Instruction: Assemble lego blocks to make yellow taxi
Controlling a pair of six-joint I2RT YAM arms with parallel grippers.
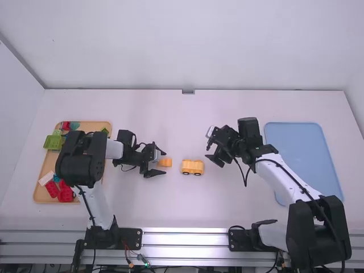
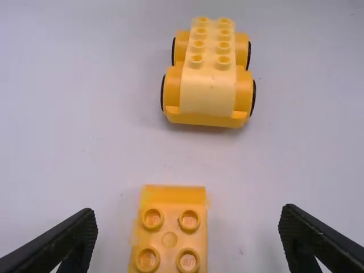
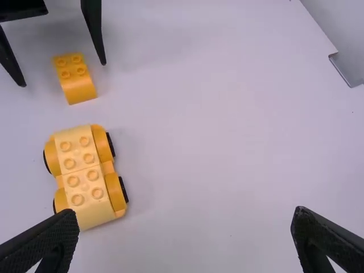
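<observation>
Looking like pickup step: left claw (image 2: pixel 187 211) wide, fingers either side of loose yellow block (image 2: pixel 170 227) on tabletop (image 1: pixel 182 213). Wheeled taxi body (image 2: pixel 207 88) sits near, between block and right claw (image 3: pixel 186 211), also spread, empty. Next, left probably needs to close squarely, lift, align block over body, press evenly.

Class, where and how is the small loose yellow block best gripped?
Probably from straight above, pinching the two straight sides flanking its studs: the small loose yellow block sits studs up, and its sloped end would likely hold less securely.
</observation>
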